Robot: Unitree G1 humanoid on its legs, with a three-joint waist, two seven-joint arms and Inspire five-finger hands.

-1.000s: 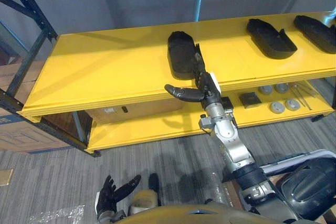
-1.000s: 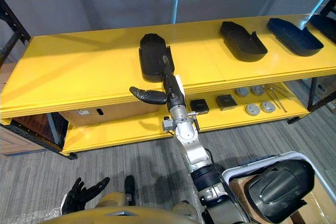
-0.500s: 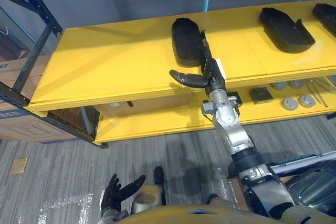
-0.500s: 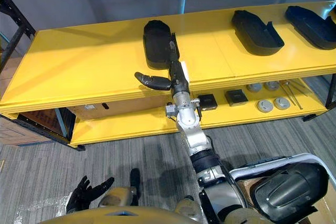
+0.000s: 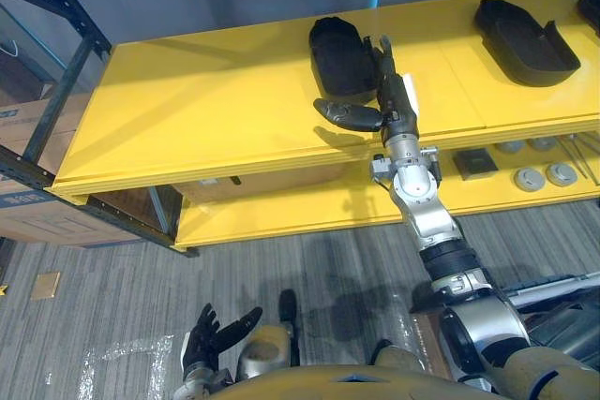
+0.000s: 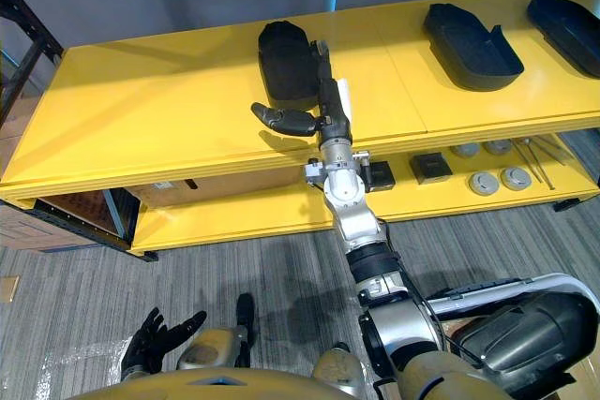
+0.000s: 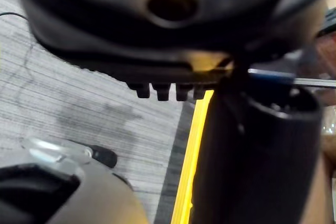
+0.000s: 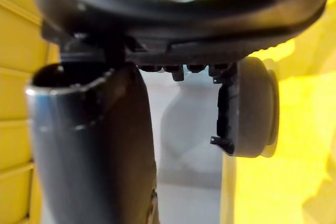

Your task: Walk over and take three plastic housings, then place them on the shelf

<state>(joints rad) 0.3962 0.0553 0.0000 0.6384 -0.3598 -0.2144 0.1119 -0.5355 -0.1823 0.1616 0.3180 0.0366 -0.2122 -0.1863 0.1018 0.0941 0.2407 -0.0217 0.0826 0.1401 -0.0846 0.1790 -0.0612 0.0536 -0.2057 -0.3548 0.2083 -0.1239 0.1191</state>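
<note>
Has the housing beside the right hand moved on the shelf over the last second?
Yes. The housing now lies farther from the front edge of the shelf and nearer the wall, with the right hand stretched alongside it.

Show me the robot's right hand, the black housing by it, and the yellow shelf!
right hand (image 5: 395,105), left eye view, on the palm.
housing (image 5: 337,58), left eye view, on its middle.
shelf (image 5: 187,110), left eye view, on the bare top board.

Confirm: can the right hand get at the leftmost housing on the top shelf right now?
Probably yes. The right hand is beside the leftmost housing on the top shelf, straight fingers along its right edge, thumb spread before its near end; nothing lies between.
</note>
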